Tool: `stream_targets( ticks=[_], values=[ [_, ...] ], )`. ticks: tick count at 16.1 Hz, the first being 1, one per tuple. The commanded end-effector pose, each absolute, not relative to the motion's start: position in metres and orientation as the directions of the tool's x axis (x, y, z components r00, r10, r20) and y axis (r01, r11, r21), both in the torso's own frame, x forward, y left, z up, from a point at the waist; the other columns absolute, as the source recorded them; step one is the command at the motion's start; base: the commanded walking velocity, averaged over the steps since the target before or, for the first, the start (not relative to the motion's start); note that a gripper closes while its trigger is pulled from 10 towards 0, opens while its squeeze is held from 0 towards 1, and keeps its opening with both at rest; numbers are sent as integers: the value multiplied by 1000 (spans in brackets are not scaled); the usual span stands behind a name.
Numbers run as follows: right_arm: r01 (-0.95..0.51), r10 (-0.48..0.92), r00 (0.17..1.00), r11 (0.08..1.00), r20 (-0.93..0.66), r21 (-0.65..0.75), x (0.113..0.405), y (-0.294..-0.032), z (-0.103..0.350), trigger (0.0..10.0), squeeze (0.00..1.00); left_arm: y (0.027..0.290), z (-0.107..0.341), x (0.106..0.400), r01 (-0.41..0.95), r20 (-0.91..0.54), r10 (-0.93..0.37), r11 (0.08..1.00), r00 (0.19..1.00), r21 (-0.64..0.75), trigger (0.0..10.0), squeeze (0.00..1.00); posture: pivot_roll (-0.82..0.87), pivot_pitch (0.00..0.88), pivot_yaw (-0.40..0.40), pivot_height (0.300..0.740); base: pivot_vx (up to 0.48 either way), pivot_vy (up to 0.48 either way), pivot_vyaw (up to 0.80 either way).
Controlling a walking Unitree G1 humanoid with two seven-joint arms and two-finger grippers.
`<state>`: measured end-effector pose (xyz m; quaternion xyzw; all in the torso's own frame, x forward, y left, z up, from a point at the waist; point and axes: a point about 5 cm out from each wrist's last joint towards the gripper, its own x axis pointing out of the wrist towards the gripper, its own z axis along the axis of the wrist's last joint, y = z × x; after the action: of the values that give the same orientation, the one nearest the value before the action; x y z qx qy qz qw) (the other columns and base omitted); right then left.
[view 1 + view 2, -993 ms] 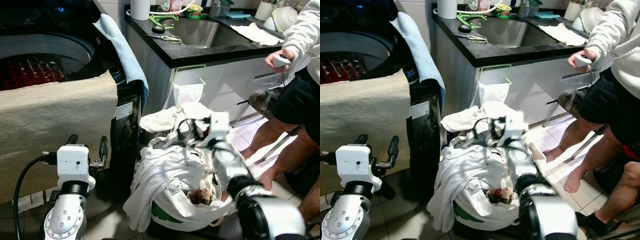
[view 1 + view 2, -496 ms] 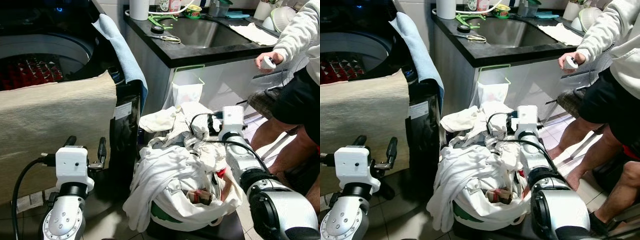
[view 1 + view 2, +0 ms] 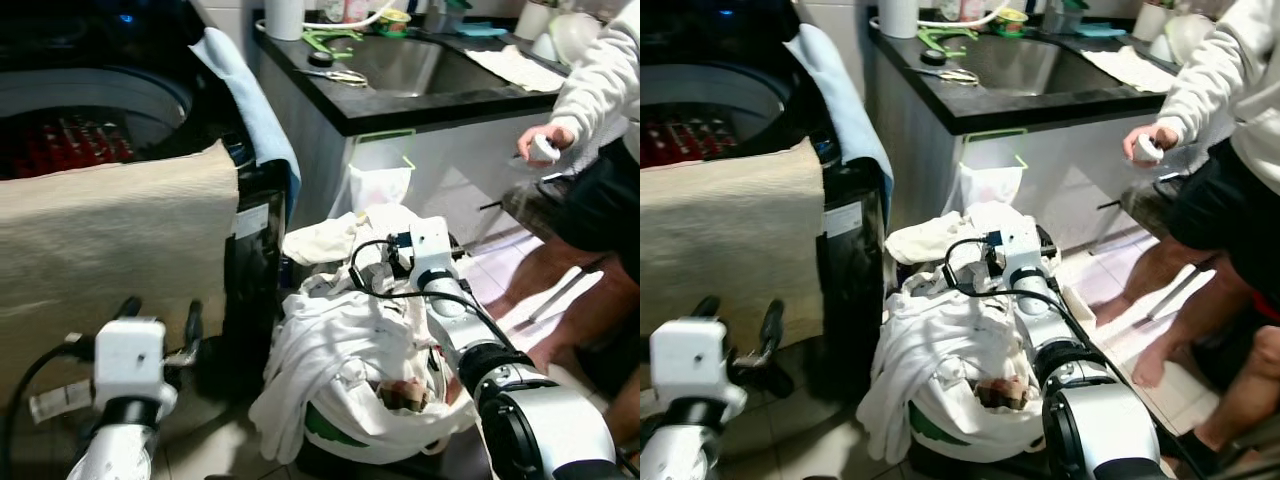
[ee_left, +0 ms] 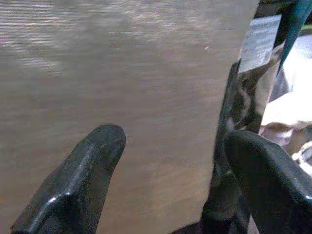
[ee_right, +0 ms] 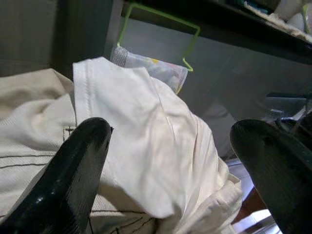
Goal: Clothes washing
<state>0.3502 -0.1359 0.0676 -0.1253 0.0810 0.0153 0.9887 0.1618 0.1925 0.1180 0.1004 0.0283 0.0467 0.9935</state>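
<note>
Right wrist view is showing the right gripper (image 5: 165, 161) spread wide over crumpled white clothes (image 5: 146, 141); the left gripper (image 4: 170, 180) is gaping before a ribbed beige towel (image 4: 122, 73).

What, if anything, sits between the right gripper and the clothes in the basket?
Nothing visible does. The right gripper is open just above the white garment on top of the pile in the laundry basket, its fingers spread to either side of the cloth. The left gripper is by the washing machine.
</note>
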Motion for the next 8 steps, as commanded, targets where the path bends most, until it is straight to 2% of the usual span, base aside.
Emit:
stream_targets(
  ticks=[1,4,8],
  values=[
    [-39,-1,988,964,-152,-262,351,-138,69,10000,0,191,123,159,-76,-40,86,977,996,199,10000,0,351,0,-109,727,0,0,0],
    [-19,-24,989,960,-149,-280,349,-140,67,10000,0,193,128,148,-66,-59,80,973,995,221,10000,0,371,3,-94,727,0,0,0],
    [7,-44,992,957,-121,-289,344,-140,64,10000,0,196,133,128,-58,-105,85,970,991,236,10000,0,379,73,-74,727,0,0,0]
  ],
)
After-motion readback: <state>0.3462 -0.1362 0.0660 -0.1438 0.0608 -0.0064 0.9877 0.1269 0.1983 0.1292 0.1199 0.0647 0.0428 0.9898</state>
